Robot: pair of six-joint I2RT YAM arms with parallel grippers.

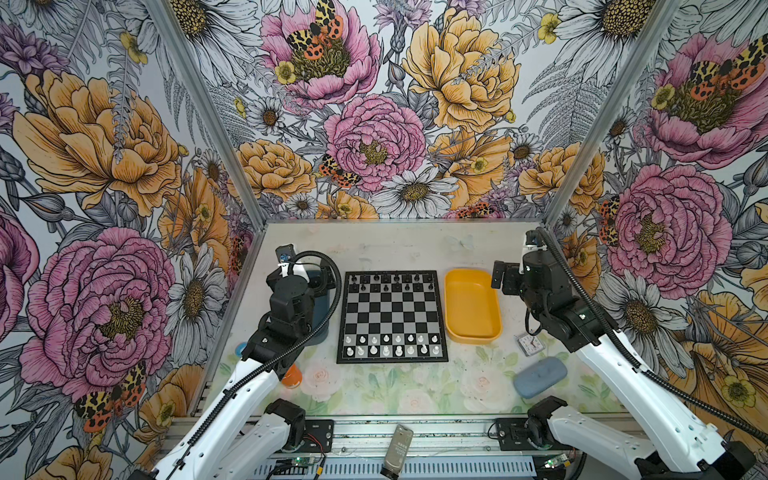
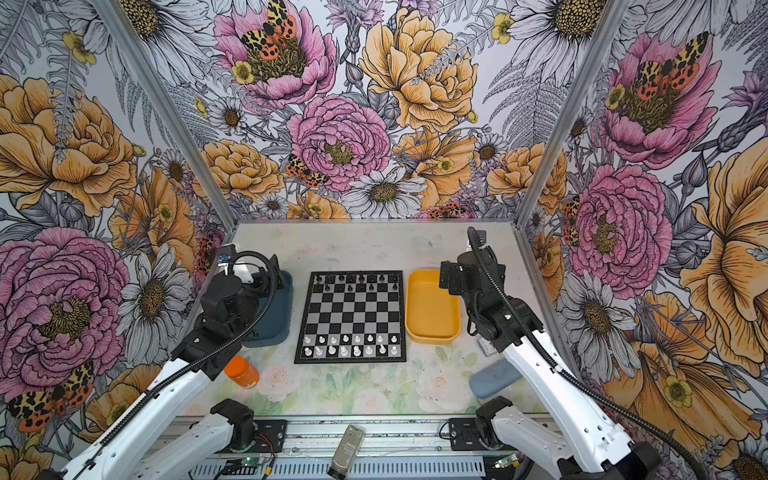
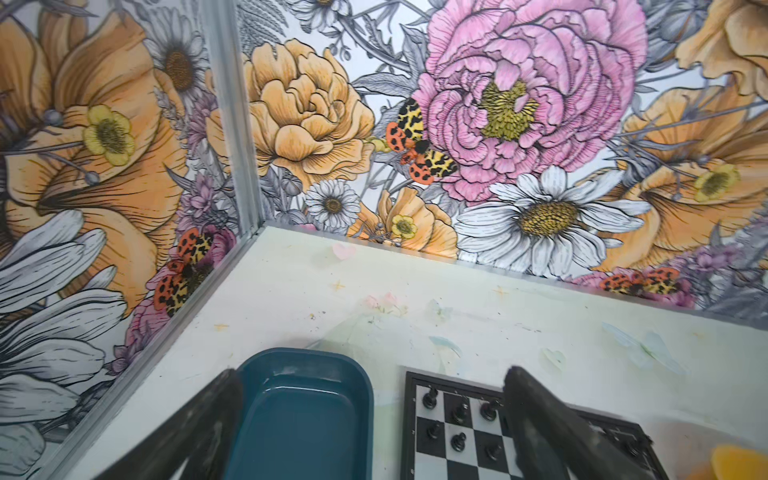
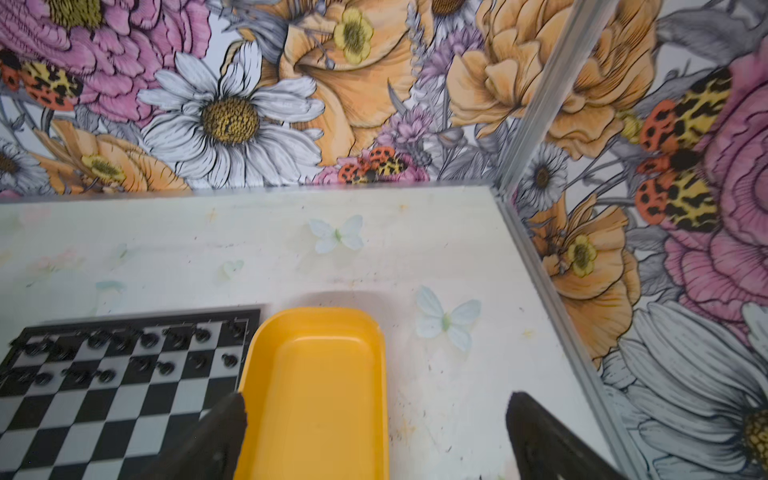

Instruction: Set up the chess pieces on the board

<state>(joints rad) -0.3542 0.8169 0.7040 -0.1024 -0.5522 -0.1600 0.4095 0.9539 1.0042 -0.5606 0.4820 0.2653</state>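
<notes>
Flanking the board [image 1: 392, 316] at its side edges, left pincer [image 3: 372, 374] and right pincer [image 4: 376, 397] stand apart, empty; middle ranks lie open.

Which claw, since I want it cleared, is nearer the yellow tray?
Right. The right claw hovers at the yellow tray's edge; left claw hangs by the blue tray, across the board.

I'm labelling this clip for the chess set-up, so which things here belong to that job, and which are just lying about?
Job:
- white chess pieces, standing in the two near rows
- board

Lying about:
- black pieces, in the far rows
- yellow tray
- blue tray
- orange bottle
- small clock
- blue-grey case
</notes>
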